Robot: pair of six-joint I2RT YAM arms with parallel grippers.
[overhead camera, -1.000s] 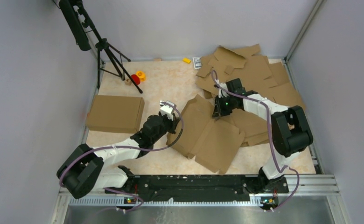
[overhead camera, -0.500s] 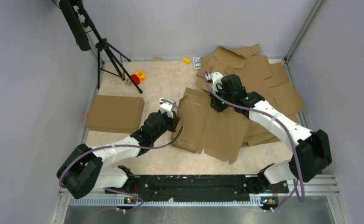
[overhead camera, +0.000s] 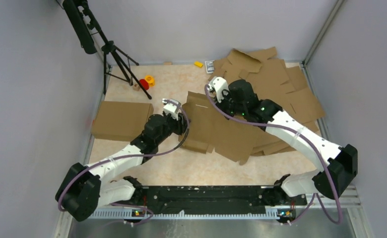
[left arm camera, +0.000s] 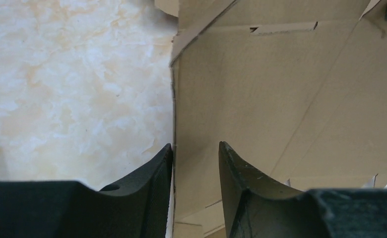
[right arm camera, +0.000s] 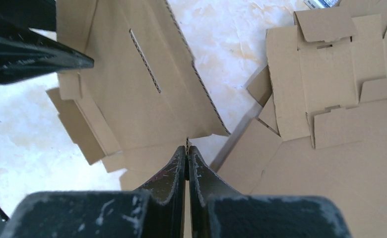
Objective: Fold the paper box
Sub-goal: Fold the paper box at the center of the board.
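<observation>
While the right jaws clamp the box (overhead camera: 216, 134) at 12 o'clock, the left jaws, apart, straddle its 9 o'clock edge.

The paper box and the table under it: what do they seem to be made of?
The paper box looks like brown corrugated cardboard with a matte finish; its cut edges show the wavy fluting. The table has a smooth beige marbled surface, perhaps laminate or stone; the look does not settle which.
</observation>
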